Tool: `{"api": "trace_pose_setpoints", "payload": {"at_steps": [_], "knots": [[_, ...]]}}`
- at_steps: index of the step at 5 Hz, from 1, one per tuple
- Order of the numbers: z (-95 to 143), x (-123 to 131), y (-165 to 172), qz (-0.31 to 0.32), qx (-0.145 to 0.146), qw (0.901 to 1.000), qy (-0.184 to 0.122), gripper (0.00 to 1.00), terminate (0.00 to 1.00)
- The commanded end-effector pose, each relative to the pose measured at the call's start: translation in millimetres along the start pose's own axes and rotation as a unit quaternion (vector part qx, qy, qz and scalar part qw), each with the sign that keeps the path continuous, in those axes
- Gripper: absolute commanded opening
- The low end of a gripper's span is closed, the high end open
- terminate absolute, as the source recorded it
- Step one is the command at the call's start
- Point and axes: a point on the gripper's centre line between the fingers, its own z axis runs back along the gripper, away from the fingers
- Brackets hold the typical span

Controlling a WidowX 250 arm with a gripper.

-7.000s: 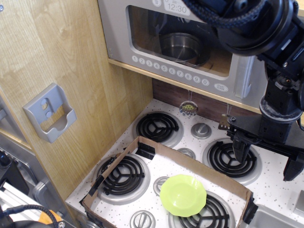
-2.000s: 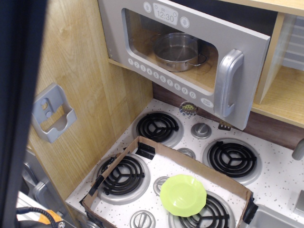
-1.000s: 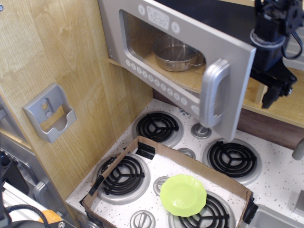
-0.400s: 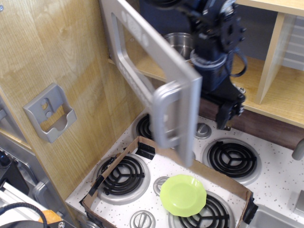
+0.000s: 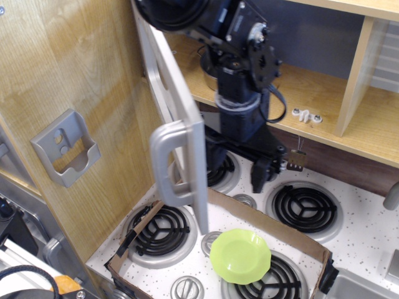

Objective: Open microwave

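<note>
microwave (image 5: 177, 118) door swung wide open | end effector (image 5: 240, 168) behind door, grip state unclear

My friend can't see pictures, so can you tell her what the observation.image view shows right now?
The grey toy microwave door stands swung wide open, its silver curved handle facing the camera. The black robot arm reaches down just behind it, over a toy stove with black coil burners. A lime green plate sits inside a low cardboard frame.

White speckled stovetop (image 5: 368, 233) w/ four black coil burners, cardboard frame (image 5: 249, 210), lime-green plate (image 5: 240, 255) on front-right burner.
</note>
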Motion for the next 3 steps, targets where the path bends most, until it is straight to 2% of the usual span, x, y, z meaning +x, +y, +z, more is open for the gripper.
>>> {"api": "trace_pose_setpoints", "payload": {"at_steps": [1, 2, 3], "knots": [[17.6, -27.3, -0.2, 0.055, 0.014, 0.9983, -0.016, 1.00, 0.00], [10.5, -26.6, 0.3, 0.084, -0.049, 0.9952, -0.010, 1.00, 0.00], [10.5, -26.6, 0.3, 0.084, -0.049, 0.9952, -0.010, 1.00, 1.00]]}}
